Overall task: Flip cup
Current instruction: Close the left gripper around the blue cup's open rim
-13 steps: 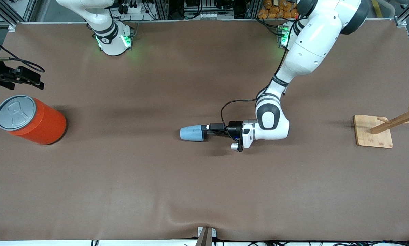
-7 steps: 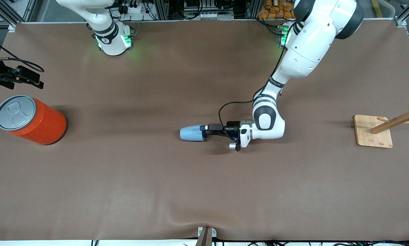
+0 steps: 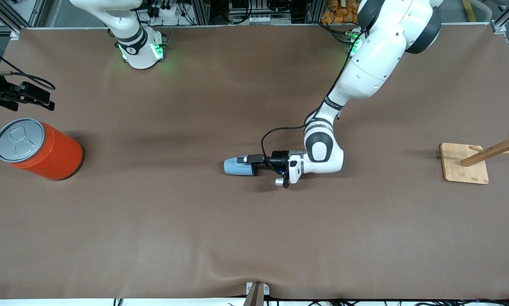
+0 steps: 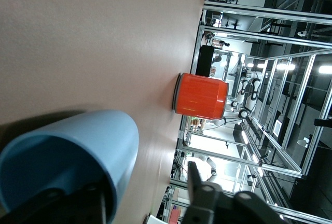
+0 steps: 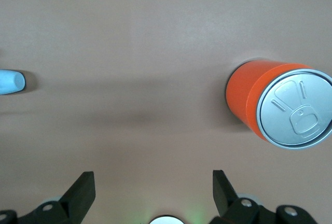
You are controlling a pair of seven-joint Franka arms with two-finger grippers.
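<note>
The light-blue cup [image 3: 234, 166] lies on its side in the middle of the table, its mouth toward the left arm's end. My left gripper [image 3: 246, 163] is low at the cup's mouth, open, and straddles the rim. In the left wrist view the cup [image 4: 78, 146] fills the lower corner; one finger sits inside its mouth, the other finger [image 4: 199, 190] stands well apart outside. The gripper's midpoint [image 4: 148, 187] is beside the cup wall. My right gripper [image 3: 42, 100] waits open [image 5: 154, 193] above the table near the orange can; the cup [image 5: 10, 81] shows at that view's edge.
A large orange can [image 3: 46, 155] with a grey pull-tab lid stands at the right arm's end; it also shows in the left wrist view [image 4: 202, 97] and the right wrist view [image 5: 259, 99]. A wooden rack on a square base [image 3: 465, 163] stands at the left arm's end.
My left gripper has slid toward the right arm's end, farther over the cup's mouth. The cup has stayed where it was. The right arm has not moved.
</note>
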